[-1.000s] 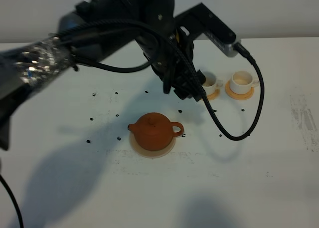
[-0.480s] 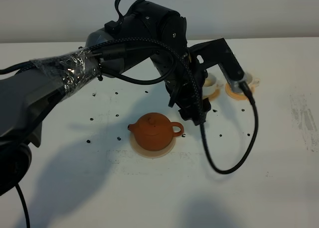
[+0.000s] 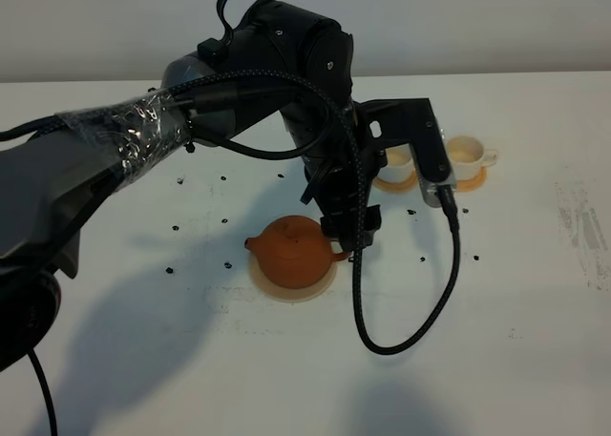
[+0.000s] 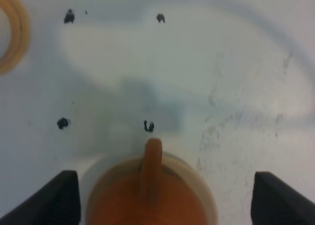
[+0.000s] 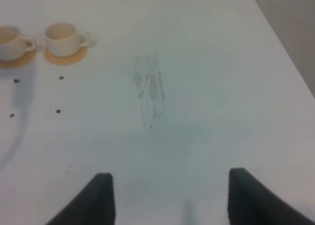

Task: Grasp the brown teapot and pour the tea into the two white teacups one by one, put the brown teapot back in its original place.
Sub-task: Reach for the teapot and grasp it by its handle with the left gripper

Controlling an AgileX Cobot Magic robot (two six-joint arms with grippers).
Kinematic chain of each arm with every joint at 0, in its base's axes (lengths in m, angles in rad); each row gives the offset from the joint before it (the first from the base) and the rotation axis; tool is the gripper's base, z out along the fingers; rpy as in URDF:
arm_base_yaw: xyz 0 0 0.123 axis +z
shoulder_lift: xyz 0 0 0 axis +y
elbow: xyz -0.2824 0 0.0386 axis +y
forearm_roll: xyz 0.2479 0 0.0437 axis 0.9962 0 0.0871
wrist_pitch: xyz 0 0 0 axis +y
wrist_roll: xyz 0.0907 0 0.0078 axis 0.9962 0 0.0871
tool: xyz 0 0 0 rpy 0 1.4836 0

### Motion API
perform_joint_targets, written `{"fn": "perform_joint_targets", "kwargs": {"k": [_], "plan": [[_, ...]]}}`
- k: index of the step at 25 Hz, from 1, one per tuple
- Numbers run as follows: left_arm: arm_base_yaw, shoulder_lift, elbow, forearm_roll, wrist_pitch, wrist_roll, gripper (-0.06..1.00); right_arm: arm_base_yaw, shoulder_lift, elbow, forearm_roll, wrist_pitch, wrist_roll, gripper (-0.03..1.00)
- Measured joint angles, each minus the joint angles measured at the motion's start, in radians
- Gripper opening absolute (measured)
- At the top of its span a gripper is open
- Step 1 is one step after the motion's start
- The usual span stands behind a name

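In the high view the left gripper (image 3: 350, 229), jaws wide and empty, had swung down onto the loop handle (image 4: 151, 167) of the squat reddish-brown clay teapot (image 3: 289, 250), which sat centre-frame on its round tan coaster (image 3: 286, 291), so a grasp looked imminent.

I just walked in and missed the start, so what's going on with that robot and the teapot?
The left gripper hangs wide open over the brown teapot, lined up with its loop handle but not yet gripping it. The teapot sits on its tan coaster. One white cup and a second cup stand side by side on orange coasters, away from the teapot. The right gripper is open over the table, holding nothing.
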Motion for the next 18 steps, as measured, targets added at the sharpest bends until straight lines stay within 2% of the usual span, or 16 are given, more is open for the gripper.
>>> {"fn": "perform_joint_targets", "kwargs": {"k": [18], "plan": [[0.027,0.079,0.000,-0.038,0.011,0.069,0.67,0.000,0.000,0.000,0.000,0.000,0.000,0.52]]}}
